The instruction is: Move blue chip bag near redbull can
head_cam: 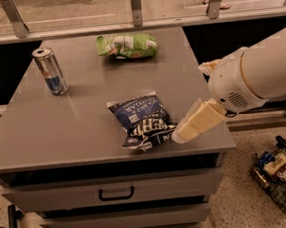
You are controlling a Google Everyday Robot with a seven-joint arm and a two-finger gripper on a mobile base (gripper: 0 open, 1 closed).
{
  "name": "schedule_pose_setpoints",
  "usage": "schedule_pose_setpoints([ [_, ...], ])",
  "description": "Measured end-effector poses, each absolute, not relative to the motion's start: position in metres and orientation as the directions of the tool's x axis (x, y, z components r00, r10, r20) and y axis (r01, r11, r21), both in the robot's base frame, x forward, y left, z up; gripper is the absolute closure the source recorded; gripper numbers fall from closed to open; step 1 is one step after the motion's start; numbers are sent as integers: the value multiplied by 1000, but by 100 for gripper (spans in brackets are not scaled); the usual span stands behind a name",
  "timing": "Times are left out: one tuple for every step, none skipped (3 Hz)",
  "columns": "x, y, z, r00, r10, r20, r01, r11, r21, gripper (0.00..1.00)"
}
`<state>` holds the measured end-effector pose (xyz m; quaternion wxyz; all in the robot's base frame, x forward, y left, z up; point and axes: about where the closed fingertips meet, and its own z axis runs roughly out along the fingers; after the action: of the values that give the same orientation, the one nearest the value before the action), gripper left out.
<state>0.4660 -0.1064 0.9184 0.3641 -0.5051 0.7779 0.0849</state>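
One blue chip bag [142,121] is found lying front-centre, well apart from the redbull can [50,70]. It is judged light, crinkly and slippery, best pinched at its right edge. The gripper [196,125] is held just beside it; it is spread open.

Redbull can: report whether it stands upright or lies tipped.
Upright: the redbull can stands on its base, silver top up. The hand is beside the blue chip bag.
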Motion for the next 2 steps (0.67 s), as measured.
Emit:
schedule_pose_setpoints([
  [467,-106,919,-223,-723,-653,-846,477,-238,0],
  [463,-90,908,-211,-724,-657,-862,455,-225,0],
])
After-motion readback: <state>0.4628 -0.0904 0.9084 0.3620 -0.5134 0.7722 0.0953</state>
